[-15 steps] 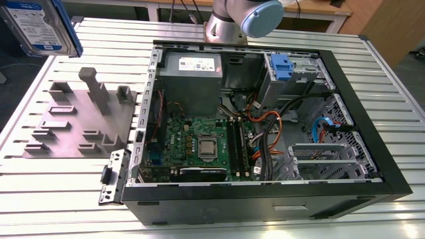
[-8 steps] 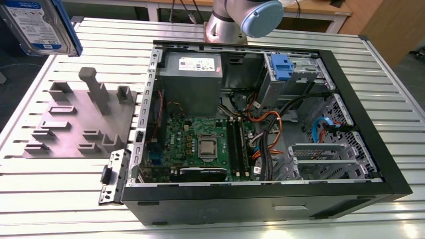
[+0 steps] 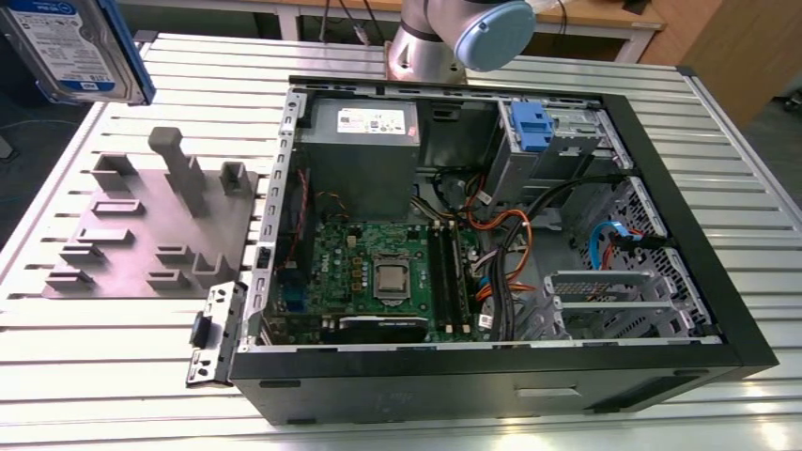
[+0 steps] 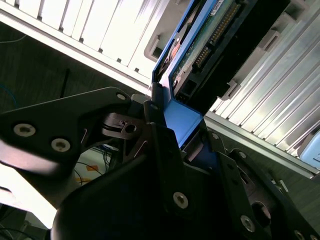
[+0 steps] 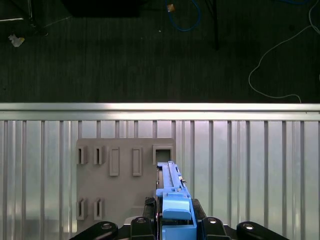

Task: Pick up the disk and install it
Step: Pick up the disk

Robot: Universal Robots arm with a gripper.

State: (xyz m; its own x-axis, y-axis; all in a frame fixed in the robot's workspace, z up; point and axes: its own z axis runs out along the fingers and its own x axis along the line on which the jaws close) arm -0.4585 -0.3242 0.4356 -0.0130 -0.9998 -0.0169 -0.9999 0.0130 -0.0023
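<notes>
Flat, rectangular silver-grey disk (image 3: 73, 42) in a blue plastic bracket, held in the air by the black metal gripper (image 5: 175, 222).

The fingers (image 4: 159, 131) are closed tight on the smooth blue bracket edge, so that the disk (image 4: 220, 35) is carried edge-on. A row of fine connector pins (image 4: 220, 27) is seen along its dark end in the second wrist view. Beneath it, in the first wrist view, a matte grey fixture plate (image 5: 125, 195) with rectangular slots is seen on the ribbed aluminium table (image 5: 250, 165). At the exterior view's far left the white-and-blue-labelled disk is held well apart from the open black computer case (image 3: 501, 376), in which a green motherboard (image 3: 338, 254) is exposed.
</notes>
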